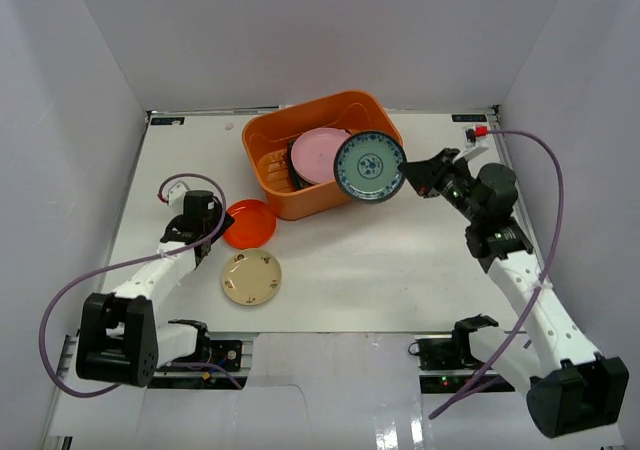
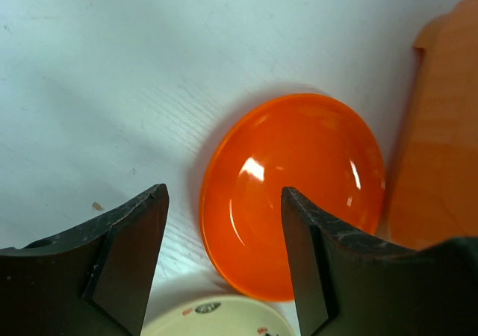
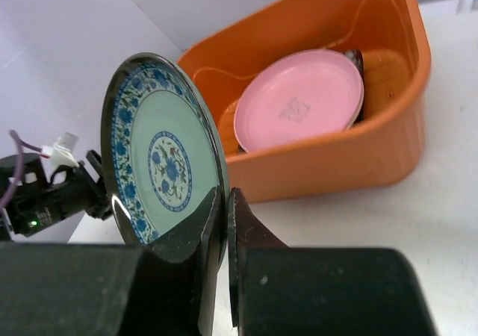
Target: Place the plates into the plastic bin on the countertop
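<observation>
Closest to my bases, a round beige plate with small motifs (image 1: 251,277) lies flat on the white tabletop (image 1: 400,260). The motifs are too small to read as writing. Just beyond it my left gripper (image 2: 224,194) stands wide open and holds nothing. In the left wrist view its two dark fingers (image 2: 131,254) frame a glossy round red-orange plate (image 2: 295,194). That plate lies flat on the tabletop, just beside the near left corner of the large rectangular orange plastic bin (image 1: 262,160).

Farther out on the right, my right gripper (image 3: 226,194) is clamped on the rim of a round blue-green plate with a blue floral pattern (image 3: 160,164). It holds the plate tilted, patterned face up, at the bin's near right side.

Inside the bin a round pink plate (image 3: 302,101) leans on top of darker dishes (image 1: 293,165), and I cannot tell those apart. The pink plate carries a faint mark at its centre that I cannot read.
</observation>
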{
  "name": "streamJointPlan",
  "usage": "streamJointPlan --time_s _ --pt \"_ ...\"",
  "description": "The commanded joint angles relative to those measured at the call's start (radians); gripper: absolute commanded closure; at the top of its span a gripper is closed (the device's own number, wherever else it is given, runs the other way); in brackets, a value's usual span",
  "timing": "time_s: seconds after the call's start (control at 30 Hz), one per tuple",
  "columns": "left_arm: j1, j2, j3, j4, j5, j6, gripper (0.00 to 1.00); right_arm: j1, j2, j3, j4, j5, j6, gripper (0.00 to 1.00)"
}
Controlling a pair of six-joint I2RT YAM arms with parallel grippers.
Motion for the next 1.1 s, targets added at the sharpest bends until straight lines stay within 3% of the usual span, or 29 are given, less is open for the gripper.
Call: streamJointPlan --time_s 0.0,0.23,0.33,0.47,0.5,0.6,0.63,0.7,0.73,0.9,1.07 --pt "0.041 0.089 0.024 0.116 0.064 0.005 0.28 0.026 0.183 0.130 -0.003 -0.012 -0.059 0.92" --pt "0.066 0.211 0.013 0.265 0.163 0.013 0.29 0.093 0.688 0.644 -0.092 0.065 -0.131 0.92" --pt "0.072 0.284 0.013 0.301 0.192 0.006 0.32 0.109 0.870 0.775 -0.159 0.091 -0.156 0.92" --pt "0.076 0.334 -0.003 0.325 0.193 -0.010 0.44 0.115 0.976 0.832 -0.170 0.094 -0.142 0.91" --pt "0.076 0.341 -0.007 0.330 0.187 -0.011 0.51 0.121 1.005 0.838 -0.170 0.094 -0.141 0.89" --pt "0.078 0.342 -0.013 0.328 0.161 -0.014 0.62 0.144 1.064 0.884 -0.185 0.090 -0.141 0.81" --pt "0.076 0.341 -0.015 0.325 0.150 -0.017 0.77 0.150 1.076 0.896 -0.205 0.091 -0.148 0.75" --pt "0.078 0.327 -0.025 0.316 0.117 -0.028 0.90 0.167 1.092 0.918 -0.218 0.096 -0.156 0.65" --pt "0.078 0.318 -0.029 0.313 0.109 -0.031 1.00 0.172 1.089 0.918 -0.219 0.107 -0.159 0.54" --pt "0.078 0.155 -0.052 0.266 0.092 -0.040 1.00 0.187 0.989 0.857 -0.199 0.111 -0.168 0.26" --pt "0.075 -0.179 -0.016 0.143 0.109 -0.016 1.00 0.224 0.773 0.639 -0.063 0.098 -0.164 0.12"
